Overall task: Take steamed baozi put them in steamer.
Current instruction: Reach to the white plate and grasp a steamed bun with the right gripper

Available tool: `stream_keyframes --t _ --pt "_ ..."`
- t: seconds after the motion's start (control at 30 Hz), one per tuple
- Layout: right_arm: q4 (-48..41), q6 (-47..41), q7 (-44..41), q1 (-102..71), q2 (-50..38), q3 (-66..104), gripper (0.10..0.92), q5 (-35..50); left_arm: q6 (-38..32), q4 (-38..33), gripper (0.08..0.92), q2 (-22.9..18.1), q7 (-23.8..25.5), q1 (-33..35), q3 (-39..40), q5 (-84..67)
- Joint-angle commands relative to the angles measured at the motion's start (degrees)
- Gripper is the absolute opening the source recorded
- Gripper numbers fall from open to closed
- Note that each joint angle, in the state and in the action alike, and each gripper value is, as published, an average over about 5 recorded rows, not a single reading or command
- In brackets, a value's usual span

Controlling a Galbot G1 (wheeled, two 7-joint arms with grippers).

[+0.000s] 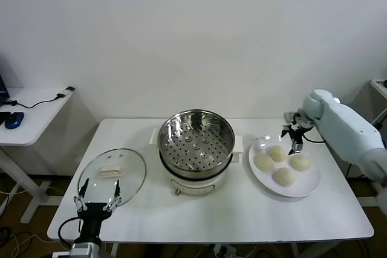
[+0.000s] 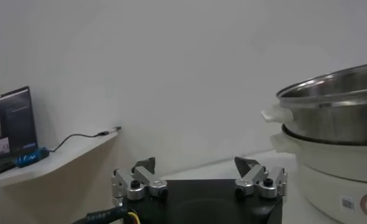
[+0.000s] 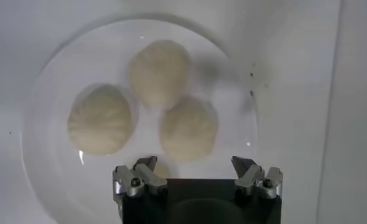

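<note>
I am hovering my right gripper wide open over the plate on the right, where all four baozi are sitting — the steamer at centre is waiting empty. Next I judge I am lowering onto the far bun — my left gripper is idling open by the lid

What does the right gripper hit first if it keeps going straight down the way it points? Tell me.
Most likely a steamed baozi: the right gripper, fingers open, points down over the white plate, and one bun shows partly between them. Depth is unclear, so the neighbouring bun could be grazed instead.
</note>
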Motion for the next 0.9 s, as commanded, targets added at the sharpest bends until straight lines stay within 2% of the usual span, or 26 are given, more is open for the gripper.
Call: stream_keyframes --t 0.03,0.47,0.73,0.9 --pt "-5.82 0.66 -0.46 -0.74 4.70 0.64 0.823 -2.89 -0.06 0.30 0.823 -0.08 0.06 0.02 0.10 -0.12" --pt "-11.33 2.82 2.61 -1.94 8.19 10.03 0.823 -12.46 -2.86 1.08 0.823 0.08 1.45 0.12 0.23 -0.40" --pt "-12.03 2.72 2.30 -1.86 8.37 10.32 0.821 -13.59 -2.93 1.07 0.823 0.19 1.39 0.20 0.16 -0.42" --pt "-12.62 2.62 2.37 -1.78 8.83 10.71 0.757 -13.85 -2.93 0.96 0.823 0.17 1.33 0.26 0.20 -0.44"
